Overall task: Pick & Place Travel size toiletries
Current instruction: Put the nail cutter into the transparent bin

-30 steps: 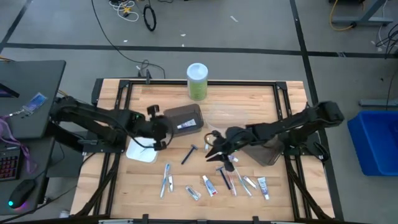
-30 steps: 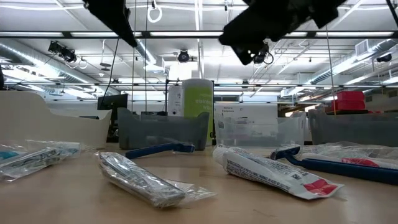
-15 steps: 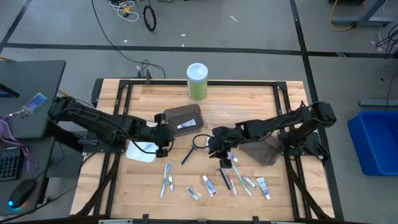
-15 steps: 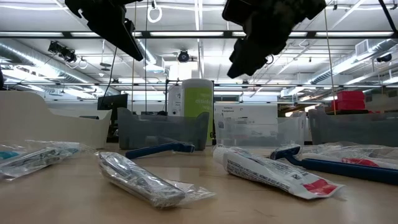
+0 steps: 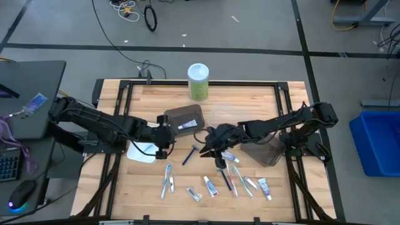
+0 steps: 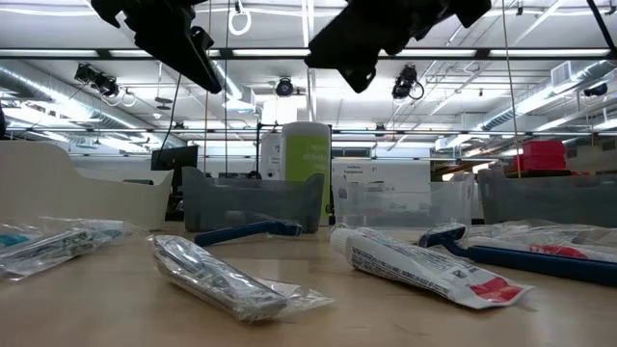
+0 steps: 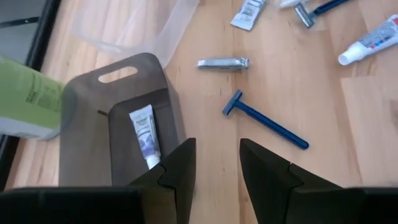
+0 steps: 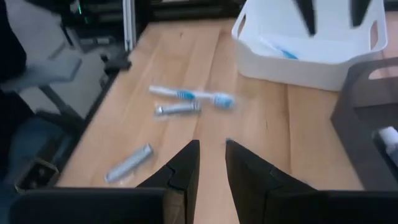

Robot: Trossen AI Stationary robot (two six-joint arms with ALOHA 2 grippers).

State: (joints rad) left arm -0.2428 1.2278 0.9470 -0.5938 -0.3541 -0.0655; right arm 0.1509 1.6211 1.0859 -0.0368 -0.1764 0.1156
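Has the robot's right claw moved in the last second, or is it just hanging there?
Yes. In the high view the right gripper has shifted left along the table, away from the clear tray and closer to the blue razor. It carries nothing visible.

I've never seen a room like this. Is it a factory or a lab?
Probably a robotics lab or workshop: a wooden table with two robot arms, loose cables on a grey floor, and exposed ceiling pipes with strip lights.

Left gripper [image 5: 164, 133] parted, right gripper [image 5: 208, 150] apparently parted
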